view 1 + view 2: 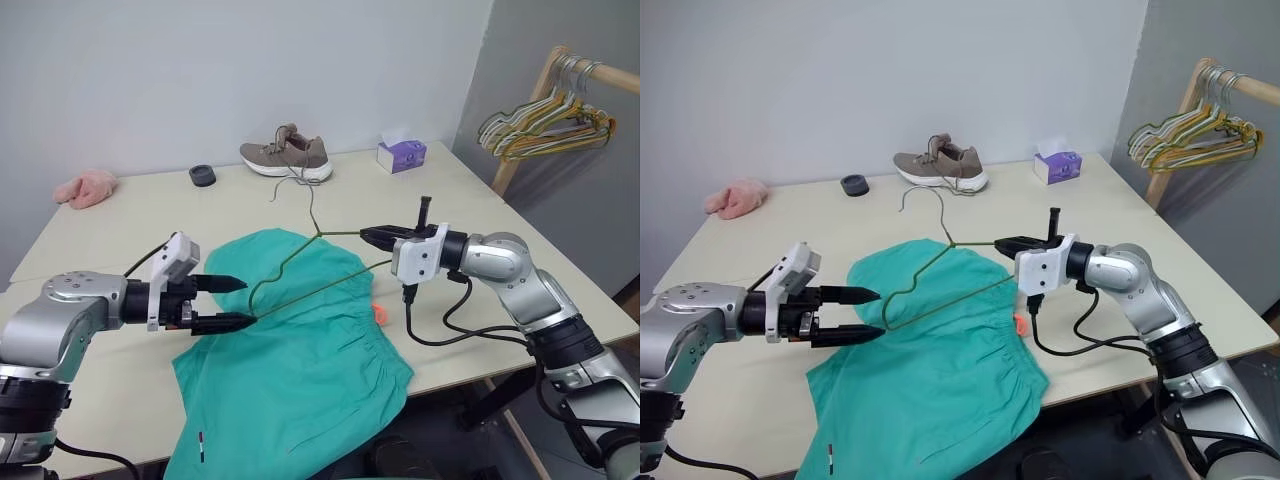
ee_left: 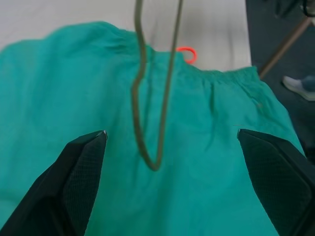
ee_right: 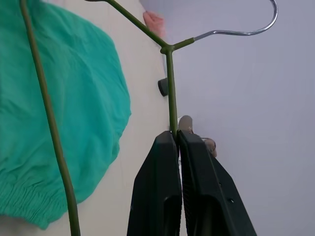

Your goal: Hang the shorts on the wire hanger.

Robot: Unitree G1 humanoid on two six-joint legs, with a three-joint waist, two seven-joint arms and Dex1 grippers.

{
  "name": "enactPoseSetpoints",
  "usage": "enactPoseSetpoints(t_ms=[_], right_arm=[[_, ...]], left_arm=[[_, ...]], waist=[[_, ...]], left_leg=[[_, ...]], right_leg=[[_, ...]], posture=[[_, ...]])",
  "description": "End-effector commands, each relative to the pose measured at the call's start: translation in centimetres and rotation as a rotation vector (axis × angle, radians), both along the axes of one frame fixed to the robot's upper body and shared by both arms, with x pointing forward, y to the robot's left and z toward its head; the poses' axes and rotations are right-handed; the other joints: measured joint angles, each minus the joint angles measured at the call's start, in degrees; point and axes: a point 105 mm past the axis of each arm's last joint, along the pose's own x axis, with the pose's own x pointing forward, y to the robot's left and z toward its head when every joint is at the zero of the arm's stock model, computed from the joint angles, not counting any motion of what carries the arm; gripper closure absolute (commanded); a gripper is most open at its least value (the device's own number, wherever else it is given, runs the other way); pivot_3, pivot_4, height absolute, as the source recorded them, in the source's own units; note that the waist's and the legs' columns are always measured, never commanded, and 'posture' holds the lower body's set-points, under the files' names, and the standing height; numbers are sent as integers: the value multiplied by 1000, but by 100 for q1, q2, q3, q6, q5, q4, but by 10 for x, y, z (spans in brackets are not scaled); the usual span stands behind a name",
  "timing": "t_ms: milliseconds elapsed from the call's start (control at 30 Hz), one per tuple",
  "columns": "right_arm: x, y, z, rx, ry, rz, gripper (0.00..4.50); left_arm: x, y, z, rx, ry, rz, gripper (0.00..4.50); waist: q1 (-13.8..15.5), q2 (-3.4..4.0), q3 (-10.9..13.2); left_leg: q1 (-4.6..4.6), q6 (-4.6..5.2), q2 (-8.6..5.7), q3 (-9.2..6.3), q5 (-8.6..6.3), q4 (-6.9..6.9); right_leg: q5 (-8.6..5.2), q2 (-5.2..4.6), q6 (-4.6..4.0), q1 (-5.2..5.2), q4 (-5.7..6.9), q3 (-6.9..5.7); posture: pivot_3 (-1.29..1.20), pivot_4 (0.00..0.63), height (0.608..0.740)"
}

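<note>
Right gripper: 2 black fingers pressed together, clamped on 1 arm of the wire hanger close to its neck. The hanger is raised off the table, its frame slanting away from the fingertips over the shorts, its far corner hanging in front of the other gripper; the curled hook juts beyond the clamp toward the wall.

Left gripper: fingers spread wide, holding nothing, level with the hanger's far corner, which sits just ahead of its tips and between them in the left wrist view. The lower finger is clear of the fabric.

Shorts: teal-green, lying flat on the table directly beneath both grippers, waistband gathered on the right gripper's side, orange tag just below that gripper, 1 edge drooping over the near table edge.

Step in hand, judged: passing the hanger's far corner to the left gripper. To do it well, keep the right clamp firm so the wire does not swivel, and have the left fingers close on the hanger's far corner.

Beyond: shoe, tissue box, pink cloth.
</note>
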Motion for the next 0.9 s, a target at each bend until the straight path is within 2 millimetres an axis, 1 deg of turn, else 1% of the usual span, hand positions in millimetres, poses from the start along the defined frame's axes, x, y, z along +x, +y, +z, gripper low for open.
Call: enactPoseSetpoints(t_ms=[33, 233, 333, 367, 600, 700, 733, 767, 900], right_arm=[[-6, 7, 23, 35, -70, 45, 4487], [-8, 10, 27, 63, -61, 52, 4487], [-8, 11, 27, 72, -55, 52, 4500], [-8, 11, 27, 73, -53, 51, 4500], [-10, 11, 26, 77, -45, 56, 4500], [-11, 12, 25, 76, -42, 62, 4500], [-12, 12, 24, 74, -30, 65, 4500], [-13, 13, 22, 71, -20, 68, 4500], [-17, 15, 16, 54, 5, 78, 4500]], left_arm=[[-1, 0, 5, 40, -39, -30, 0], [1, -5, -1, 33, -35, -32, 0], [1, -9, -3, 22, -26, -34, 600], [1, -9, -3, 19, -24, -32, 894], [3, -12, -5, 7, -29, -18, 3116], [4, -13, -4, 4, -33, -14, 4140], [4, -13, -4, 3, -35, -11, 4411], [4, -13, -3, 3, -38, -8, 4485], [5, -13, -2, 0, -42, -4, 4485]], waist=[[1, 0, 0], [0, 0, 0], [-2, 0, 0], [-3, 0, 0], [-4, 1, 0], [-3, 1, 0], [-3, 1, 0], [-2, 0, 0], [-1, 1, 0]], left_leg=[[1, 0, 1, 0, 0, 0], [1, 0, 1, 0, 0, 0], [1, 0, 1, 0, 0, -1], [1, 0, 1, 0, 0, -1], [1, 0, 2, 0, 0, 0], [1, 0, 2, 0, 0, -1], [1, 0, 3, 0, 0, -1], [1, 0, 3, 0, 0, -1], [1, 0, 2, 0, 0, 0]], right_leg=[[0, 1, 0, 1, 0, 0], [-1, 1, -1, 1, 0, 1], [-1, 1, -1, 1, 0, 0], [-1, 1, -1, 0, 0, 0], [-1, 2, -1, 0, 0, 0], [-1, 2, -1, 0, 0, 0], [-1, 2, -1, 0, 0, 0], [-1, 2, -1, 0, 0, 0], [-1, 2, -1, 1, 0, 0]], posture=[[-248, 0, 740], [-251, 0, 740], [-253, 0, 740], [-253, 0, 740], [-253, 0, 740], [-252, 0, 740], [-251, 0, 740], [-250, 0, 740], [-250, 0, 740]])
